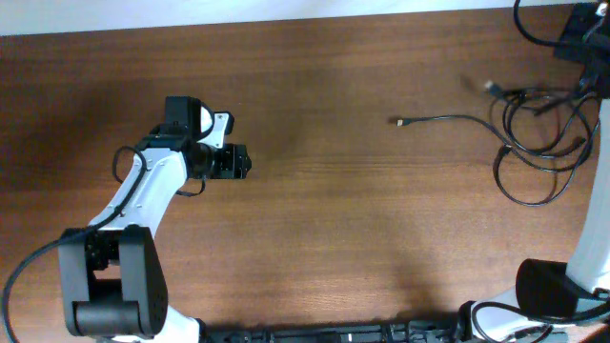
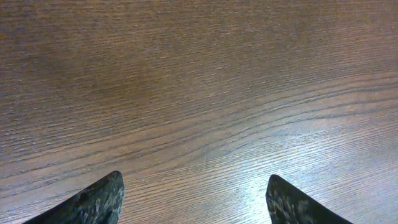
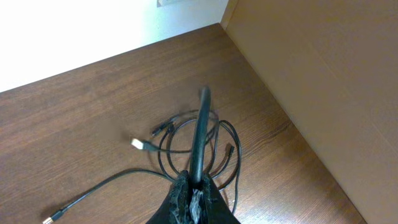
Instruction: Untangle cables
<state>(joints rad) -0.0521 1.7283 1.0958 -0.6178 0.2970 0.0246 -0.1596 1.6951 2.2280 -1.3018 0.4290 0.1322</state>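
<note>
The cables (image 1: 538,133) lie in a loose tangle of thin black loops at the far right of the table. One strand runs left to a small plug (image 1: 398,121), and a whitish plug (image 1: 489,86) lies at the upper left of the tangle. In the right wrist view the loops (image 3: 168,152) and the whitish plug (image 3: 138,144) lie below my right gripper (image 3: 194,183). That gripper is shut on a black cable end (image 3: 200,130) that sticks out past the fingertips. My left gripper (image 2: 194,193) is open and empty over bare wood, far left of the cables (image 1: 238,162).
The brown wooden table (image 1: 362,219) ends at a pale wall along the far edge. Thick black robot wires (image 1: 548,43) hang at the top right corner. The right arm's base (image 1: 553,291) stands at the front right and the left arm's base (image 1: 110,286) at the front left.
</note>
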